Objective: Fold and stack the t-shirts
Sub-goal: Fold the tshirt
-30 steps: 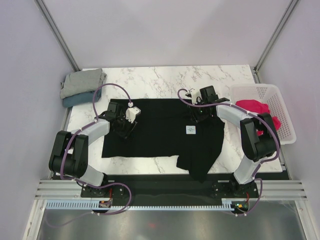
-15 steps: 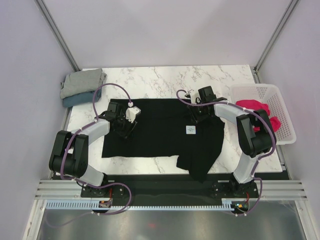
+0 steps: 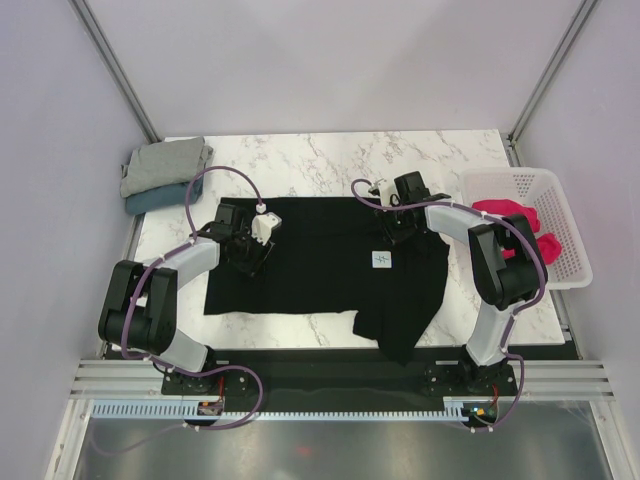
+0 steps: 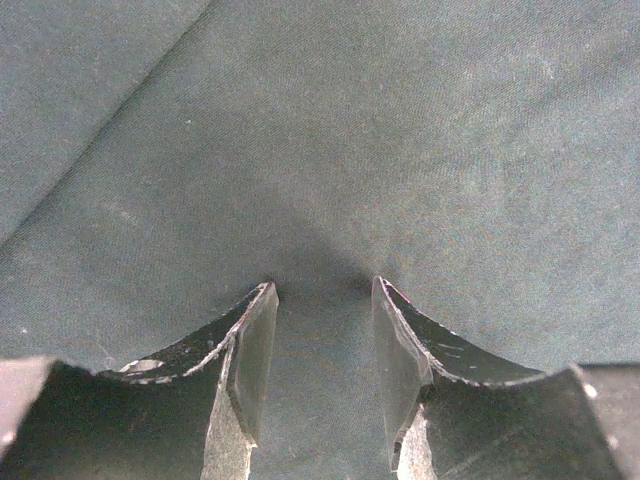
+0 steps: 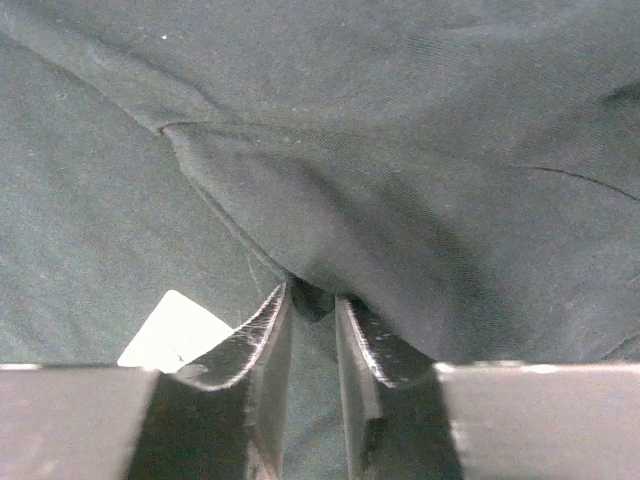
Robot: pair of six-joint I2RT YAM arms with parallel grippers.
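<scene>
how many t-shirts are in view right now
4. A black shirt spread across the table; a grey shirt folded on a blue shirt at the far left corner; a pink-red shirt in the basket at right, which may hide more.

Place: we take this for a robotics lab test cell.
Walls: we see plain pale lilac panels (image 3: 330, 60) held by bare aluminium frame posts (image 3: 112, 68).
Bench: a white marble-pattern tabletop (image 3: 320, 160) carries two black robot arms (image 3: 135, 305) bolted to a black base rail (image 3: 320, 372).
Wiring: we see purple cables (image 3: 200, 180) and a slotted grey cable duct (image 3: 330, 411) in front.
</scene>
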